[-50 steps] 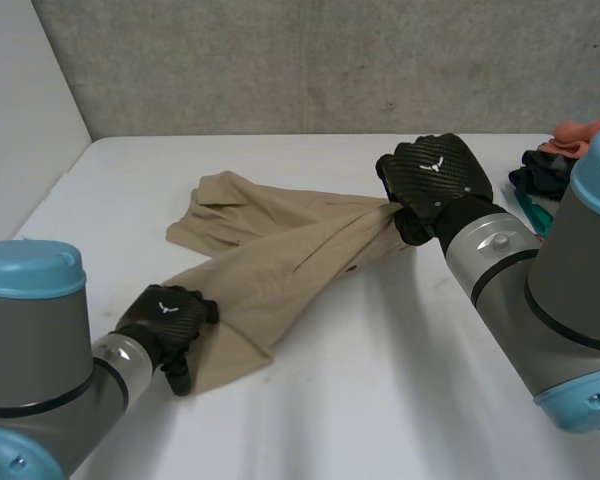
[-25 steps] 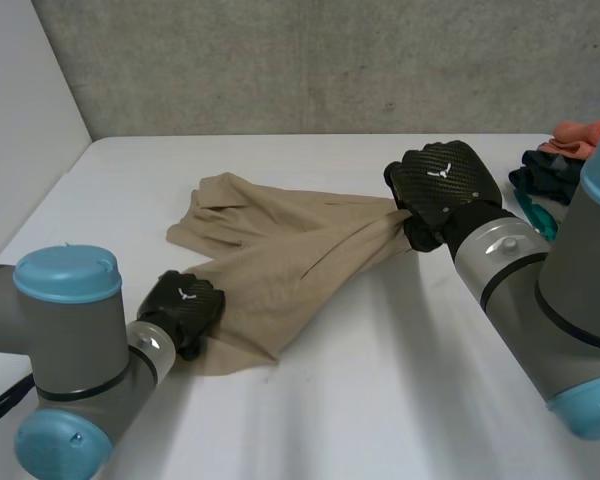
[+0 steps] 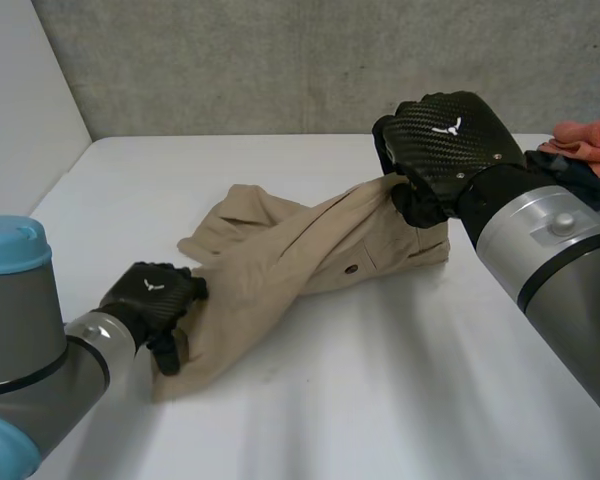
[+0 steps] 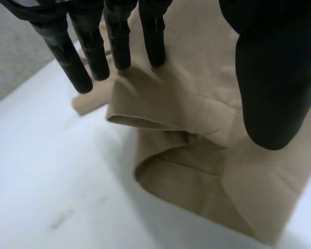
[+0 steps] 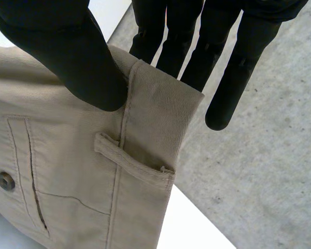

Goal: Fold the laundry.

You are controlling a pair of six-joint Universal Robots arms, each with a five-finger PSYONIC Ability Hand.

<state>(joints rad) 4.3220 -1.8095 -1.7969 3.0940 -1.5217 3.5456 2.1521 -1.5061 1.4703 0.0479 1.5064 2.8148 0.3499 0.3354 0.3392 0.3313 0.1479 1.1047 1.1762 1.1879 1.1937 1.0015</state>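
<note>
Tan trousers [image 3: 310,250] lie stretched across the white table [image 3: 380,400]. My right hand [image 3: 445,145] is shut on the waistband [image 5: 155,119], which is pinched between thumb and fingers [image 5: 181,41] beside a belt loop [image 5: 129,158], and holds that end raised off the table. A back pocket with a button [image 5: 5,180] hangs below the grip. My left hand [image 3: 150,300] is at the leg end near the table's front left. Its fingers [image 4: 88,46] are straight and spread from the thumb, open over the folded hem [image 4: 197,155].
A pile of other clothes, with orange cloth [image 3: 585,140] on top, sits at the table's right edge behind my right arm. A grey wall [image 3: 280,60] runs along the back and a white panel stands at the left.
My right hand has lifted the waist end higher and nearer, and the trousers have bunched and slid with it. My left hand has risen a little at the leg end.
</note>
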